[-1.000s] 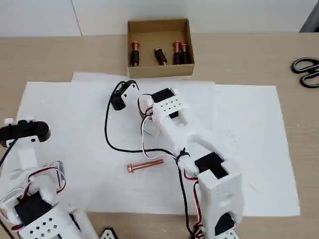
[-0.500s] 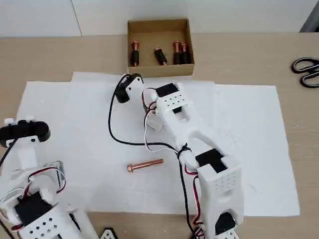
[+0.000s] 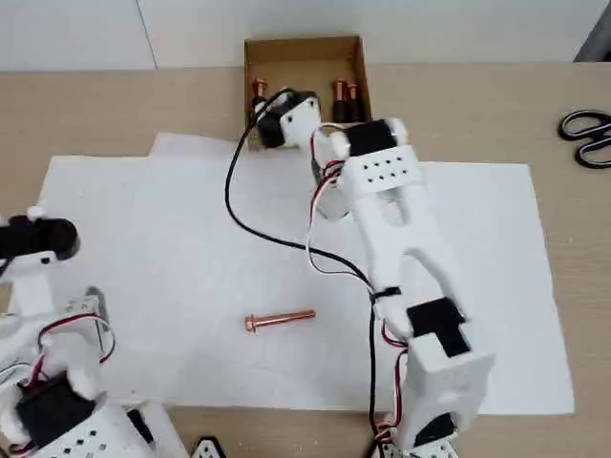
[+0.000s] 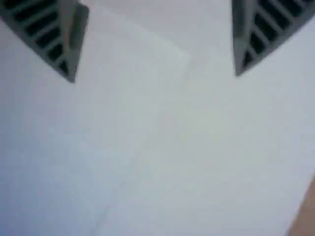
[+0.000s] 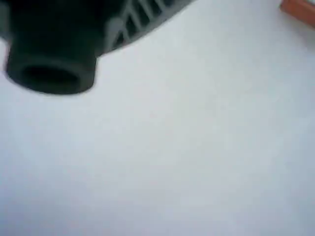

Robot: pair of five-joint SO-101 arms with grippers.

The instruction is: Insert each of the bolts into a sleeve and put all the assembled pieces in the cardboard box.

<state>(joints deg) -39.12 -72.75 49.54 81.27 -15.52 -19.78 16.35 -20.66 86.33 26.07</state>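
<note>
Copper-coloured hex-head bolt (image 3: 279, 320) lies alone on a white paper sheet (image 3: 172, 239), while one arm is stretched out to the open brown cardboard box (image 3: 305, 43).

The paper covers most of a light wooden table (image 3: 115, 105). A pale wall (image 3: 430, 29) runs behind the table, and black-handled scissors (image 3: 584, 134) lie at the table's right side. The right gripper (image 3: 286, 119) hangs over the box's near rim, closed around a black cylindrical sleeve (image 5: 49, 59) whose hollow end faces the wrist camera. Copper-and-black assembled pieces (image 3: 341, 100) lie inside the box. The left gripper (image 4: 153, 71) hovers over bare paper at the sheet's near corner, well apart from the bolt. Its ribbed grey fingers (image 4: 64, 44) are spread wide and hold nothing.
</note>
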